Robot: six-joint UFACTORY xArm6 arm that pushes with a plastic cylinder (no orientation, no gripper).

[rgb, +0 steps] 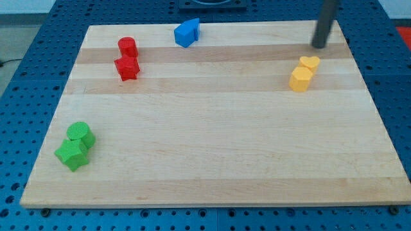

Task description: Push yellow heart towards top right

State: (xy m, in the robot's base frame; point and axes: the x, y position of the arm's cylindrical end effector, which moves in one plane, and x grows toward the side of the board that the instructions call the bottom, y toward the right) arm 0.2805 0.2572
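The yellow heart (pixel 309 63) lies on the wooden board near the view's top right, touching a second yellow block (pixel 300 78) just below and left of it. My tip (pixel 318 46) stands a short way above and slightly right of the heart, apart from it.
A blue block (pixel 187 33) lies at the top centre edge. A red cylinder (pixel 127 46) and a red star-like block (pixel 127 67) sit at the upper left. A green cylinder (pixel 80 133) and a green star-like block (pixel 72 154) sit at the lower left. The board's edge (pixel 212 204) borders blue perforated table.
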